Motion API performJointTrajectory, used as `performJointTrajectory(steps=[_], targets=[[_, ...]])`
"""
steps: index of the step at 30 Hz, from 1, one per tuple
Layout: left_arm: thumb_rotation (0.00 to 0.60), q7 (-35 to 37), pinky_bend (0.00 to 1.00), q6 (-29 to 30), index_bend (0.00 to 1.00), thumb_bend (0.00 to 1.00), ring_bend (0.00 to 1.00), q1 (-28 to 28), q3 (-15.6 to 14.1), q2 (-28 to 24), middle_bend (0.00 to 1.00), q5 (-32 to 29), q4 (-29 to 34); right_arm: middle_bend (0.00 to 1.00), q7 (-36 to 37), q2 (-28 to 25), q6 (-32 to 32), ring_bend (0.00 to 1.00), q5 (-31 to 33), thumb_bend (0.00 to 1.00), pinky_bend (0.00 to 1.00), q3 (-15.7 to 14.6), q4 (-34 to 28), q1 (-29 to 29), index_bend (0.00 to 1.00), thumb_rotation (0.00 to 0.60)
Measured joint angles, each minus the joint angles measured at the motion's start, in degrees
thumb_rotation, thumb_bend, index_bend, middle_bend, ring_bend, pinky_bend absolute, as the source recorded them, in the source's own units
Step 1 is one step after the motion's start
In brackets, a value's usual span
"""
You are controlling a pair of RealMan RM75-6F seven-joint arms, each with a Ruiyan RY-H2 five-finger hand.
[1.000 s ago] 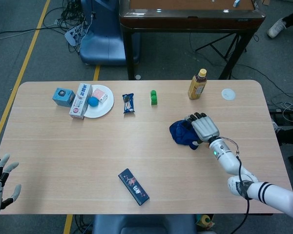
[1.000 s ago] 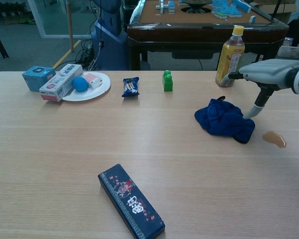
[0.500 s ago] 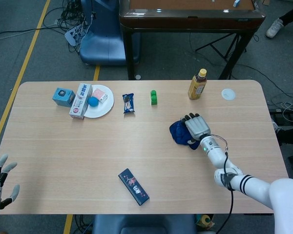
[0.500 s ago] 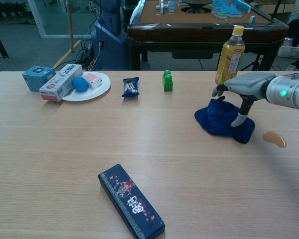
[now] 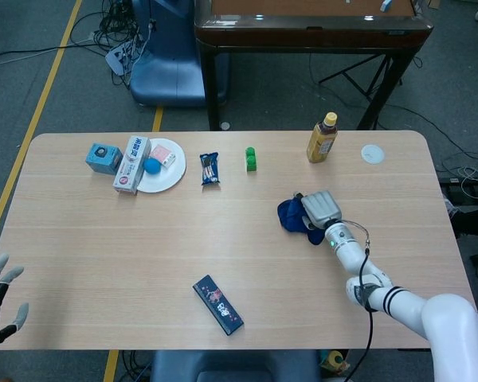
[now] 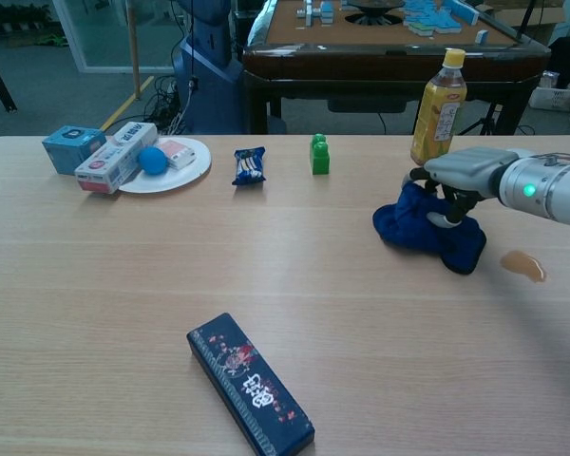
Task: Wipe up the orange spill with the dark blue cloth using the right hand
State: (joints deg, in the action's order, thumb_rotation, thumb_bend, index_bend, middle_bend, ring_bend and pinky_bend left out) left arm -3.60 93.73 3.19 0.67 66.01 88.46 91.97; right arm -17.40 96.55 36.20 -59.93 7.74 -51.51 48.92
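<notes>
The right hand (image 6: 453, 190) closes on the cloth (image 6: 423, 231), seemingly gripping it, right of the worktop's middle; next, drag it onto the spill (image 6: 523, 265).

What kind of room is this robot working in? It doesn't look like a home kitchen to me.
Probably a lab or test room, not a home. Loose cables lie tangled on the grey floor, yellow tape lines mark it off, and a mahjong table stands behind the wooden table, which holds assorted props.
</notes>
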Motion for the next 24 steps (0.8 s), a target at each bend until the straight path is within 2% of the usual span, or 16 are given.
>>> performJointTrajectory(steps=[8, 15, 19, 24], targets=[[0.600, 0.1, 0.00, -0.2, 0.21, 0.33, 0.04, -0.1, -0.1, 0.1, 0.00, 0.4, -0.1, 0.50, 5.8, -8.4, 5.4, 0.51, -5.7, 0.58, 0.68, -0.5, -9.7, -3.6, 0.64, 0.600], [0.600, 0.1, 0.00, -0.6, 0.21, 0.33, 0.04, -0.3, -0.2, 0.1, 0.00, 0.7, -0.1, 0.50, 7.4, -18.2, 10.3, 0.52, -8.8, 0.58, 0.68, -3.1, -18.0, -9.3, 0.64, 0.600], [0.600, -0.1, 0.00, -0.9, 0.21, 0.34, 0.04, -0.5, -0.3, 0.3, 0.00, 0.8, -0.1, 0.50, 7.3, -19.8, 10.6, 0.52, -8.8, 0.58, 0.68, -4.5, -18.1, -11.3, 0.64, 0.600], [0.600, -0.3, 0.00, -1.5, 0.21, 0.33, 0.04, -0.7, -0.4, 0.6, 0.00, 0.7, -0.1, 0.50, 6.4, -18.6, 8.2, 0.52, -8.1, 0.58, 0.68, -6.0, -14.7, -11.8, 0.64, 0.600]])
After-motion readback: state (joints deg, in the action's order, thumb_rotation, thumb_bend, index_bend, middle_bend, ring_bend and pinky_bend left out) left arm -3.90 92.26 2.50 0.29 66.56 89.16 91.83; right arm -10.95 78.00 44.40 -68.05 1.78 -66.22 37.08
